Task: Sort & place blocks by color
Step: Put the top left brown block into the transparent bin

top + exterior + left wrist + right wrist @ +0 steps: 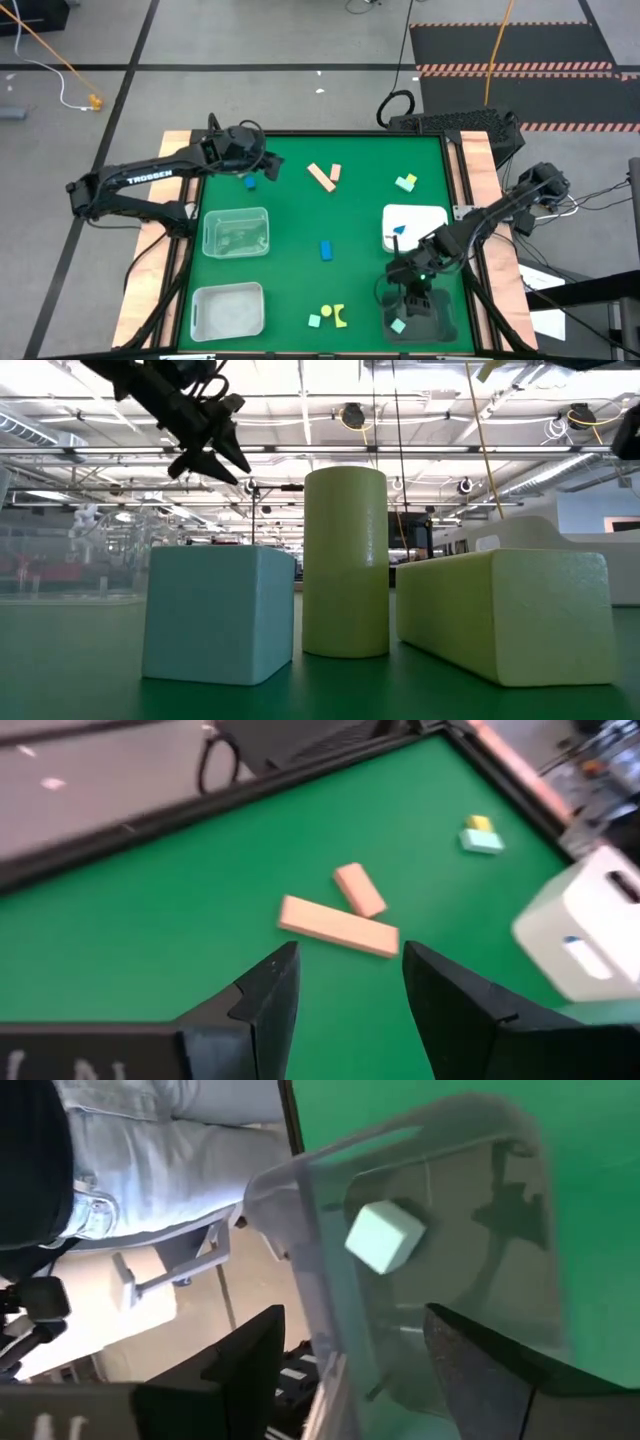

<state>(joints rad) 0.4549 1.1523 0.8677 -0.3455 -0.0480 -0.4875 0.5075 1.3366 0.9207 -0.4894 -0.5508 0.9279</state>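
Grippers both gape empty: left gripper (345,990) faces tan blocks (338,926) (right gripper (350,1370) over teal cube (385,1236)).

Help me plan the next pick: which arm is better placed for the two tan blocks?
Left. Its open claw hovers beside the tan blocks; the right claw is over the dark tray, far off.

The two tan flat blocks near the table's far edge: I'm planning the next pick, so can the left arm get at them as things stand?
Probably yes. The left gripper is open, and the two tan flat blocks lie ahead of it on bare green mat, nothing between.
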